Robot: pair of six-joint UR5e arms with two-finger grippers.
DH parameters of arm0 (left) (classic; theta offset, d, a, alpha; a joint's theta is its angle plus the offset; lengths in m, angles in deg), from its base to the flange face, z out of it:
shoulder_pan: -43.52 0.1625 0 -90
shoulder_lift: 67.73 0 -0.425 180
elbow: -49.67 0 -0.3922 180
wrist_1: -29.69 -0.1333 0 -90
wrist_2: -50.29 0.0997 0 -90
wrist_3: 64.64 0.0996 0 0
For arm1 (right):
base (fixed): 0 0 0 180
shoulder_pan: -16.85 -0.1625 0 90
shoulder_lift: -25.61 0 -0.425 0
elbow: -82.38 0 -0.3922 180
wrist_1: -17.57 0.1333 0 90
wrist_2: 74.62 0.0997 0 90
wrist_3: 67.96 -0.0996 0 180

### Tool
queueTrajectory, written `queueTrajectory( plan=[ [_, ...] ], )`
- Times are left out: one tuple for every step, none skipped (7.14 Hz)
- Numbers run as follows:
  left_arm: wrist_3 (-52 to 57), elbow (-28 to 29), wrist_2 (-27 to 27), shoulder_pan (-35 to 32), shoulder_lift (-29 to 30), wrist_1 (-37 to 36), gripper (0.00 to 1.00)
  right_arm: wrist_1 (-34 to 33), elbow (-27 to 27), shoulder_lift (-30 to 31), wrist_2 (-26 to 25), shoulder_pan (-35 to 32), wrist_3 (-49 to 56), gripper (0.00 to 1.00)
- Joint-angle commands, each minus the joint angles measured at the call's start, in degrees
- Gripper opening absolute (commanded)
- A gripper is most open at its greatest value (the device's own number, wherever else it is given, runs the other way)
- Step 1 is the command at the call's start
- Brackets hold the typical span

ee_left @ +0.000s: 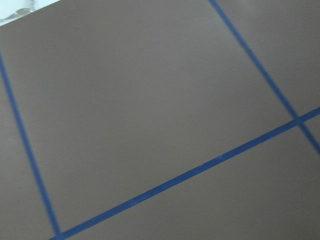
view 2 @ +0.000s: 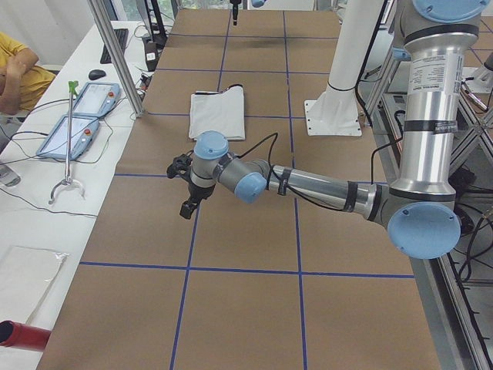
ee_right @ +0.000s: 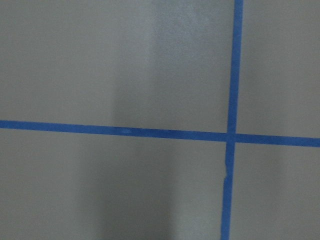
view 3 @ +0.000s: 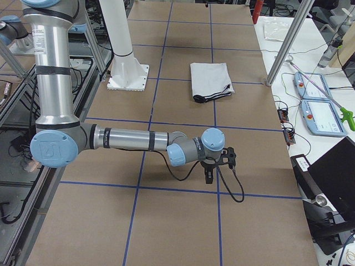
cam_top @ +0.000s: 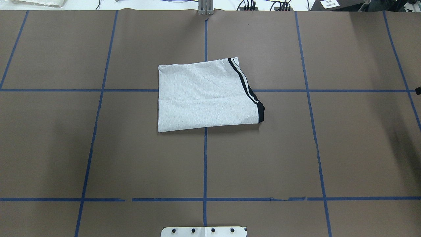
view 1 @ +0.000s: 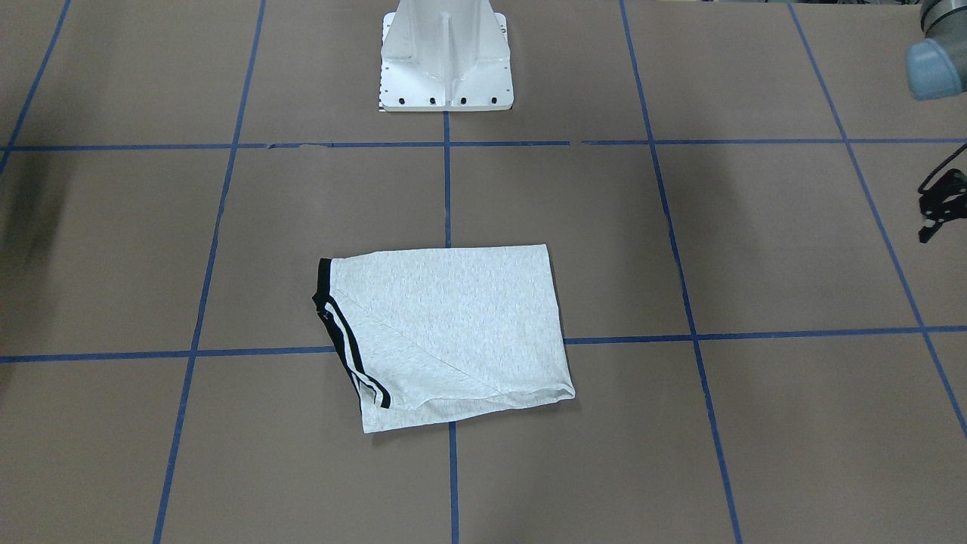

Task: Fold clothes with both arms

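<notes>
The T-shirt (cam_top: 204, 98) lies as a compact grey rectangle in the middle of the table (cam_top: 98, 148), print hidden, with the black-and-white shoulder stripes (cam_top: 245, 82) along one edge. It is well apart from the fingers of both arms and lies between them. The left gripper (view 2: 187, 202) hangs over bare brown paper at its end, and the right gripper (view 3: 209, 174) does the same at the other end. I cannot tell whether their fingers are released or clenched, but they grasp nothing. I judge the folding is nearly or fully finished. One under layer (view 1: 378, 423) sticks out at a corner, so a further fold would need both grippers to travel inward to the cloth's edges. Nothing stands in this path. The white pedestal (view 1: 446, 60) is behind the shirt, and the control tablets (view 2: 77, 116) lie off to the side of the brown paper.
</notes>
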State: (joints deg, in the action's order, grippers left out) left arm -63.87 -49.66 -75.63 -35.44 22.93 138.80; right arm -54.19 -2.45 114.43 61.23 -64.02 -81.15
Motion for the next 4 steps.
queueTrajectory(
  plan=[
    [4.95, 1.06, -1.24, -4.79, 0.4, -6.86, 1.0, -6.18, -0.51, -0.14, -1.11, -3.59, 8.94, 1.0],
    [4.77, 0.54, -6.82, -5.5, 0.57, -10.37, 1.0, -8.89, -2.68, -0.05, -2.25, -3.42, 9.58, 1.0],
    [4.77, 0.1, -9.23, -6.03, -0.21, -10.32, 1.0, -13.53, -4.88, -0.05, -2.52, -3.94, 13.59, 1.0],
    [4.6, -1.03, -9.08, -6.3, -0.22, -10.32, 1.0, -17.32, -4.99, -0.13, -3.74, -6.12, 18.76, 1.0]
  ],
)
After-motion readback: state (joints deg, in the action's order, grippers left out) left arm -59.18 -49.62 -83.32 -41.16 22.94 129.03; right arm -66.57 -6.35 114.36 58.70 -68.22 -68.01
